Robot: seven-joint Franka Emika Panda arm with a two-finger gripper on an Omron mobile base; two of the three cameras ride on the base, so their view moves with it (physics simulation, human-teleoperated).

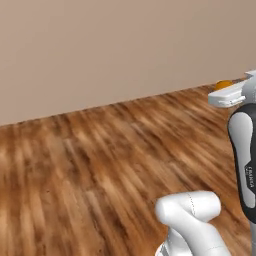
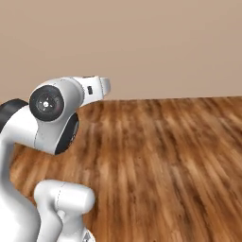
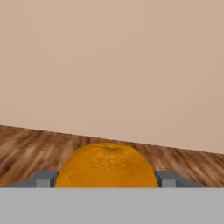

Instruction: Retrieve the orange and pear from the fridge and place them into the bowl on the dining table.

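Pincer (image 3: 106, 183) clamped on the orange (image 3: 106, 165), 1 grey fingertip (image 3: 43, 179) pressed against each side of the fruit, seen in the hand view. Fruit sitting squarely between the 2 tips, bulging above them, off any surface and carried in the air. In the left base view, a sliver of the orange (image 1: 223, 84) peeking past the white hand at the right edge, high above the wooden floor (image 1: 100, 160). Beyond it, a plain beige wall (image 1: 110, 50) meeting the floor; fridge, bowl and dining table not to be placed from here.

Judged as the carry stage: orange out of the fridge, bowl yet to be reached, pear left for a 2nd trip. Best done by holding the squeeze constant, keeping the hand level so the round fruit cannot roll out, and avoiding sharp swings while the base drives. Release only once low over the bowl.

Writing: a small pale mark on the dark forearm cover (image 1: 248, 175) in the left base view, too blurred to read.
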